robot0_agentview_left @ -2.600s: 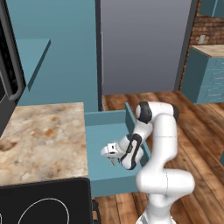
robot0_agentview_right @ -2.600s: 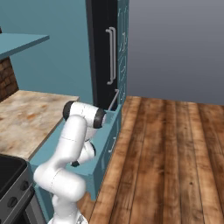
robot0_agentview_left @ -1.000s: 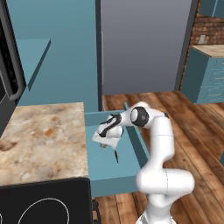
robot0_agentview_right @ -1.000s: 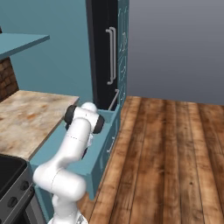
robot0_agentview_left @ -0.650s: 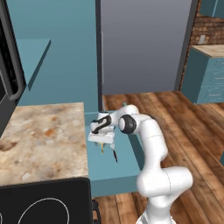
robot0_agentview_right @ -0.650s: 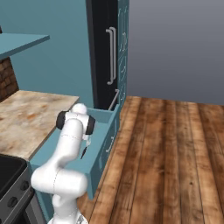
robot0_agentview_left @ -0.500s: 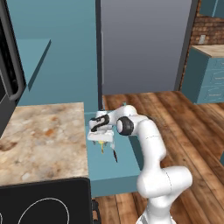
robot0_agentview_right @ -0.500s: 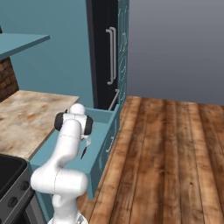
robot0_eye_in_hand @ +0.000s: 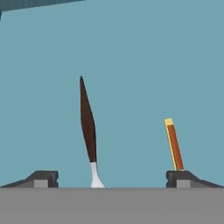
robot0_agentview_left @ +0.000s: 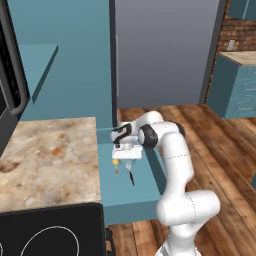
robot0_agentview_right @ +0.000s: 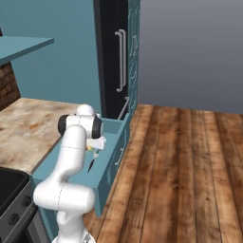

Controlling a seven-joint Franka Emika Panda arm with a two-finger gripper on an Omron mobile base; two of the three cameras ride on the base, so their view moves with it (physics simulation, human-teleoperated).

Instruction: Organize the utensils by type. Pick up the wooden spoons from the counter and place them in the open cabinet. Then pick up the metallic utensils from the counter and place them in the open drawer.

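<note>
My gripper (robot0_agentview_left: 125, 156) hangs open over the open teal drawer (robot0_agentview_left: 142, 192), near its middle. Below it, in the drawer, are the metallic utensils. The dark-handled piece with a silver head (robot0_eye_in_hand: 87, 124) points away between my fingertips (robot0_eye_in_hand: 42, 177), free of both. The small gold piece (robot0_eye_in_hand: 173, 145) lies beside the right fingertip. The left base view shows the gold piece (robot0_agentview_left: 116, 167) and the dark one (robot0_agentview_left: 131, 177) just under the hand (robot0_agentview_right: 97, 144). The marbled counter (robot0_agentview_left: 50, 160) is left of the drawer. The wooden spoons are out of view.
The teal wall cabinet (robot0_agentview_left: 37, 62) hangs above the counter. A tall dark grey fridge (robot0_agentview_left: 160, 50) stands behind the drawer. A black cooktop (robot0_agentview_left: 50, 232) sits at the near edge of the counter. Wooden floor (robot0_agentview_right: 180, 166) stretches to the right.
The hand swung across the drawer toward the counter side, carrying the small gold utensil. The jaws then opened and the utensil left the fingers and now sits below them.
</note>
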